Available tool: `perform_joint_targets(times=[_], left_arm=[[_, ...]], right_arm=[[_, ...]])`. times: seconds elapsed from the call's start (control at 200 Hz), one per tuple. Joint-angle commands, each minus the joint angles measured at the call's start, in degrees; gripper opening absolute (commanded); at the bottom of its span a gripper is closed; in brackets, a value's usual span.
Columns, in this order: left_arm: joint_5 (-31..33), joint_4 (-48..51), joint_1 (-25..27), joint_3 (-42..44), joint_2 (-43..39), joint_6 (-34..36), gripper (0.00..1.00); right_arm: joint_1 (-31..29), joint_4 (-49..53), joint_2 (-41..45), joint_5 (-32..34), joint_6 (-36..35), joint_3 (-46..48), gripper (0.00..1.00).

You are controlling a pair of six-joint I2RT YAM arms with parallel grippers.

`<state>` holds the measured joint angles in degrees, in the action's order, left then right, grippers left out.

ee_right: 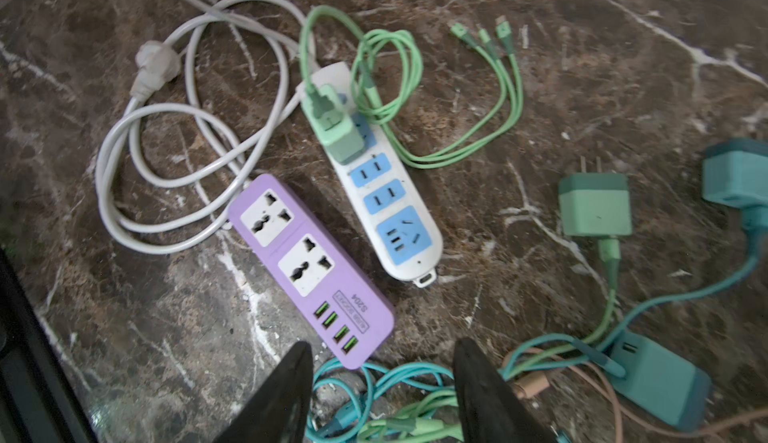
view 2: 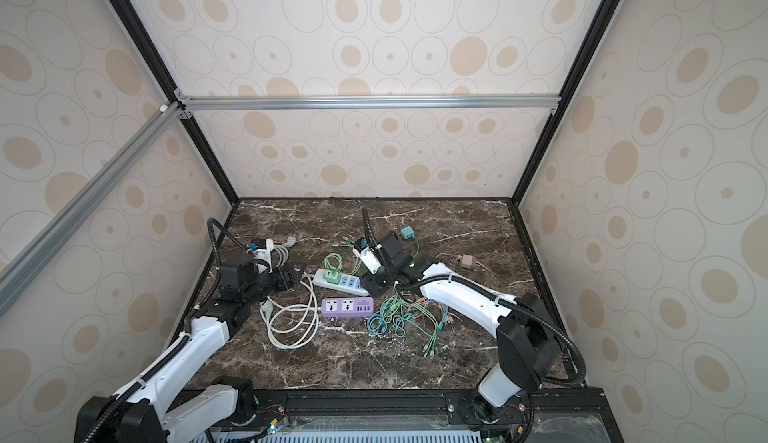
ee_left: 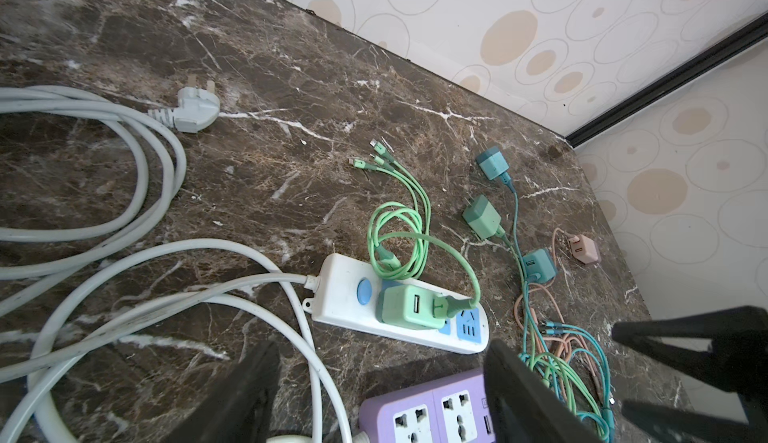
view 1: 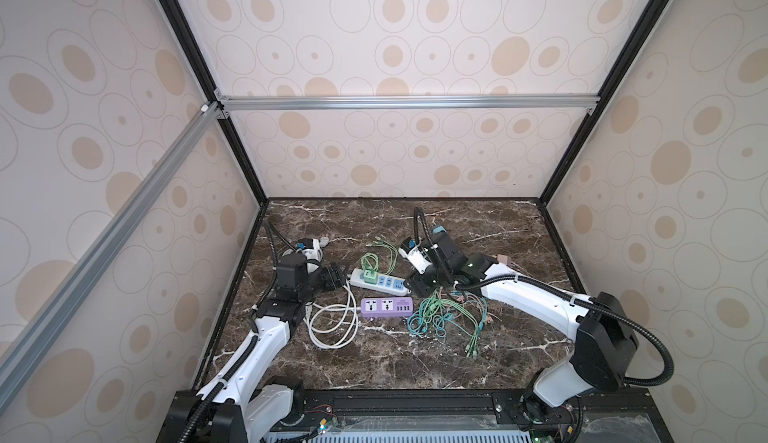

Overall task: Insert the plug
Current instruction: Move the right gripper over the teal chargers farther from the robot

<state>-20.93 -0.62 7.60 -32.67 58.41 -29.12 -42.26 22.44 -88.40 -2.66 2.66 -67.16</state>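
Observation:
A white power strip [view 1: 378,282] [ee_right: 415,268] with blue sockets lies mid-table, and a light green plug [view 1: 368,275] [ee_left: 411,306] [ee_right: 338,129] sits in its socket nearest the cord. A purple power strip [view 1: 386,307] [ee_right: 307,229] lies just in front of it. My left gripper [view 1: 336,276] [ee_left: 382,378] hovers open at the white strip's cord end, nothing between its fingers. My right gripper [view 1: 415,289] [ee_right: 382,378] is open too, empty, at the strip's other end above tangled cables. A loose green plug [ee_right: 594,208] [ee_left: 482,216] lies flat to the right of the strip.
White cord loops [view 1: 332,324] lie front left. A tangle of teal, green and pink cables [view 1: 449,316] spreads front right. Teal chargers [view 2: 407,233] [ee_right: 656,378] and a pink charger [view 1: 504,259] lie towards the right. Walls close in three sides.

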Motion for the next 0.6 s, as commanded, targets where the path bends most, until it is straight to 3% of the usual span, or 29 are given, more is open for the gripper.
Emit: perform_joint_targets(times=[0.0, 0.23, 0.595], left_arm=[[-1.2, 2.2, -0.5, -2.6, -1.2, 1.4, 0.8], [-0.1, 5.2, -0.4, -4.7, -2.1, 3.4, 0.86], [1.3, 8.2, -0.4, -5.7, -3.6, 6.9, 0.87]], right_arm=[[1.9, -3.1, 2.8, 8.7, 9.0, 1.5, 0.62], [6.3, -5.2, 2.5, 19.1, 23.7, 2.6, 0.68], [9.3, 1.6, -6.6, 27.0, 45.1, -1.3, 0.68]])
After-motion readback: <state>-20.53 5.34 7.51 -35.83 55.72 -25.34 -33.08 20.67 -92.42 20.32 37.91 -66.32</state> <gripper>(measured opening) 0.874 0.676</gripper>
